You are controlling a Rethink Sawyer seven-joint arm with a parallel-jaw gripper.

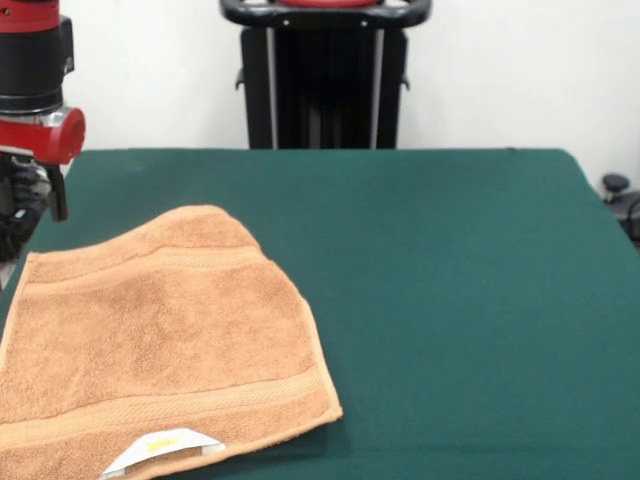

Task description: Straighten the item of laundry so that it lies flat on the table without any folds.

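Note:
The orange-tan towel (pixel 150 340) lies on the left near part of the green table (pixel 450 300). It runs off the picture's left and bottom edges. Woven border bands cross it near its far and near edges. Its white label with a gold mark (pixel 165 445) sticks out at the near hem. Its far corner (pixel 205 218) looks rounded, as if tucked under. The red and black arm comes down at the far left, and my gripper (pixel 12 235) hangs at the picture's left edge, just beyond the towel's far left corner. It is mostly cut off.
The robot's black pedestal (pixel 325 80) stands behind the table's far edge at the middle. A small black object (pixel 615 186) sits off the table's right side. The green top stretches to the right of the towel.

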